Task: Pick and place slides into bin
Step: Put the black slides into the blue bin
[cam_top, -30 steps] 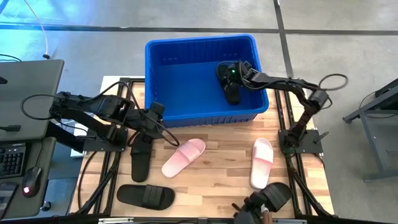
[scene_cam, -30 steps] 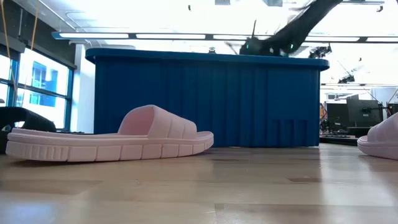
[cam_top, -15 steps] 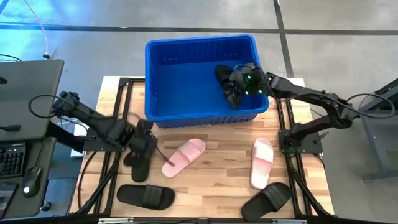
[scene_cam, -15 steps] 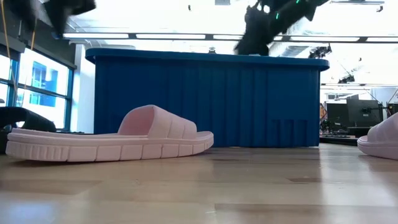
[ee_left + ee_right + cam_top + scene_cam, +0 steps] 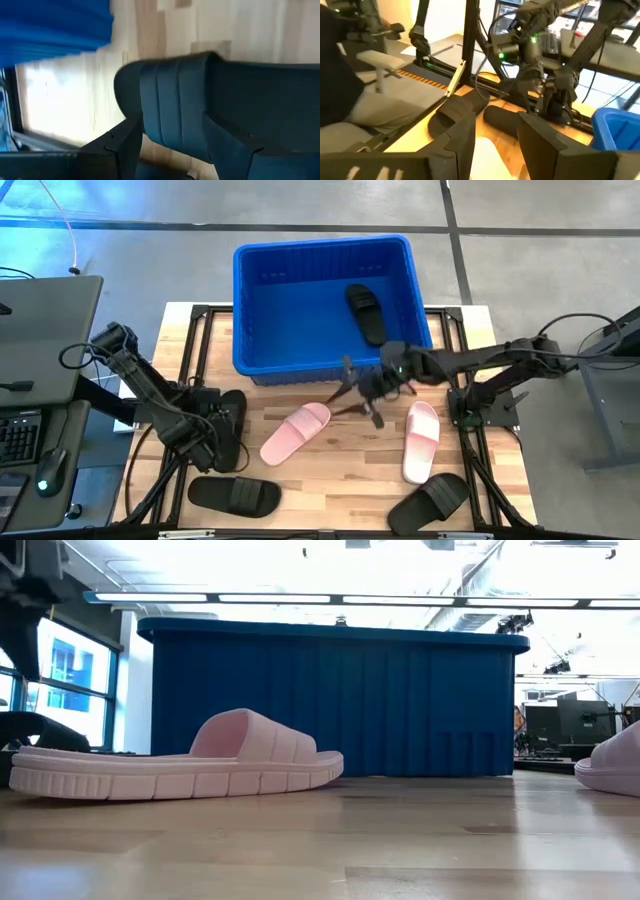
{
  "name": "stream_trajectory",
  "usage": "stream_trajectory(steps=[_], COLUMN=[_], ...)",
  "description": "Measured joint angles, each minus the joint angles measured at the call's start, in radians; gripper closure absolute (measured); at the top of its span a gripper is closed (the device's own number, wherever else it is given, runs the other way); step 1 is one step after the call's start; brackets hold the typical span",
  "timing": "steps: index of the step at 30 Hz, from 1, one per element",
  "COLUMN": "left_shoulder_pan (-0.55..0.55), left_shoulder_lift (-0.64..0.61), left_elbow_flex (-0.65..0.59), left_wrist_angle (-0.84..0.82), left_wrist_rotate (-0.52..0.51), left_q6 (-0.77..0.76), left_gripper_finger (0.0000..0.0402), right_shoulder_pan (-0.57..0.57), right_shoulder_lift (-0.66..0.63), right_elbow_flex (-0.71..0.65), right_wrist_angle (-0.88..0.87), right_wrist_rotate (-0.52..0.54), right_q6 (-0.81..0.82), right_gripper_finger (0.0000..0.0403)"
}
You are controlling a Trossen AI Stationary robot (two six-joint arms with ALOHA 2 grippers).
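Observation:
The blue bin (image 5: 325,305) stands at the table's far side with one black slide (image 5: 365,312) lying flat inside it. My left gripper (image 5: 220,430) is low over another black slide (image 5: 210,95) at the table's left. Its open fingers stand on either side of the wide strap, and I cannot tell whether they touch it. My right gripper (image 5: 360,392) is open and empty above the table, just in front of the bin. Two pink slides (image 5: 295,432) (image 5: 421,440) and two more black slides (image 5: 235,496) (image 5: 430,502) lie sole-down on the wood.
The bin's near wall (image 5: 330,705) rises behind the left pink slide (image 5: 180,765). Black frame rails run along both table sides (image 5: 180,380) (image 5: 470,400). A desk with a keyboard and mouse (image 5: 30,440) stands left of the table. Bare wood (image 5: 350,470) lies between the pink slides.
My right gripper has let go of the black slide, which now lies in the bin, and has gone over the bin's near wall toward the table's near edge. My left gripper has gone toward the near edge and down over the black slide at the left.

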Motion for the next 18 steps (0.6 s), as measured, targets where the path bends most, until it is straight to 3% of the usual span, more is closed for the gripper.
stream_trajectory(steps=[9, 18], left_shoulder_pan=[-0.053, -0.050], left_shoulder_lift=[0.024, 0.211], left_elbow_flex=[-0.042, -0.042], left_wrist_angle=[0.125, 0.059], left_wrist_rotate=[-0.027, -0.031], left_q6=[-0.051, -0.141], left_gripper_finger=[0.0208, 0.0208], right_shoulder_pan=[0.126, 0.132], right_shoulder_lift=[0.077, 0.100], right_elbow_flex=[0.000, -0.001], right_wrist_angle=[-0.034, 0.009], right_wrist_rotate=[0.401, 0.439], right_q6=[0.032, 0.033], right_gripper_finger=[0.0269, 0.0269])
